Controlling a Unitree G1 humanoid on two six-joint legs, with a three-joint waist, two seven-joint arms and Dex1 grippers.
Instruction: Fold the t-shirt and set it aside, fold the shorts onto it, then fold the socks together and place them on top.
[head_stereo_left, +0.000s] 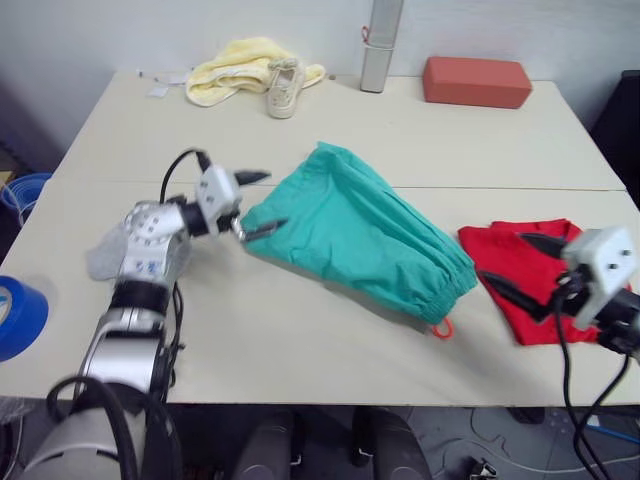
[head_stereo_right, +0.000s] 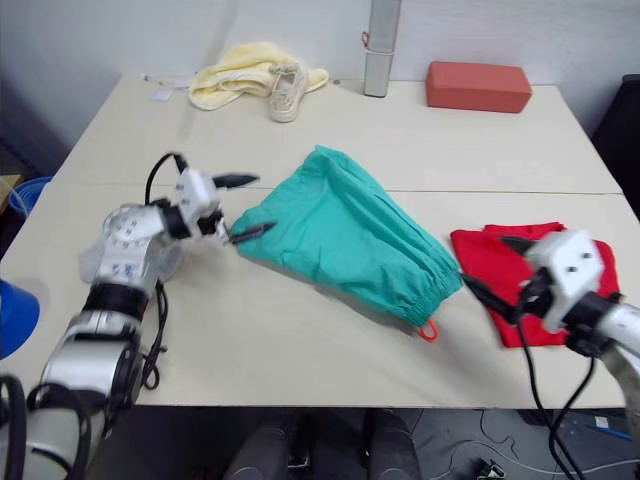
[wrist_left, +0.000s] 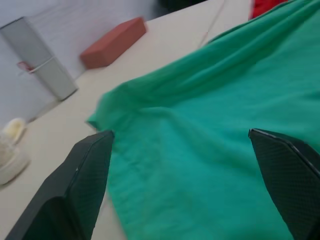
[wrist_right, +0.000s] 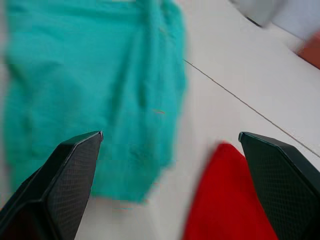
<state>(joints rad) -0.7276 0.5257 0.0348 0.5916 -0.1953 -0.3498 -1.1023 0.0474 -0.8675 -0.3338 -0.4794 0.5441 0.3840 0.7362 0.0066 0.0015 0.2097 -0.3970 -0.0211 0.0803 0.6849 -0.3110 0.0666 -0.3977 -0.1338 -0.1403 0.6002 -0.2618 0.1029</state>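
The teal-green shorts (head_stereo_left: 360, 232) lie spread across the middle of the table, with a coral drawstring end (head_stereo_left: 441, 327) poking out at their near right corner. My left gripper (head_stereo_left: 255, 204) is open at the shorts' left edge, its fingers spanning the cloth without holding it. The red t-shirt (head_stereo_left: 527, 277) lies folded at the right. My right gripper (head_stereo_left: 520, 267) hovers open over the t-shirt's near left part, empty. A light grey sock (head_stereo_left: 105, 258) lies under my left forearm, mostly hidden.
At the table's far edge lie a pale yellow cloth (head_stereo_left: 232, 68), a beige sneaker (head_stereo_left: 284, 90), a grey upright post (head_stereo_left: 378, 48) and a red-brown block (head_stereo_left: 476, 81). A blue tape roll (head_stereo_left: 18, 316) sits at the near left edge.
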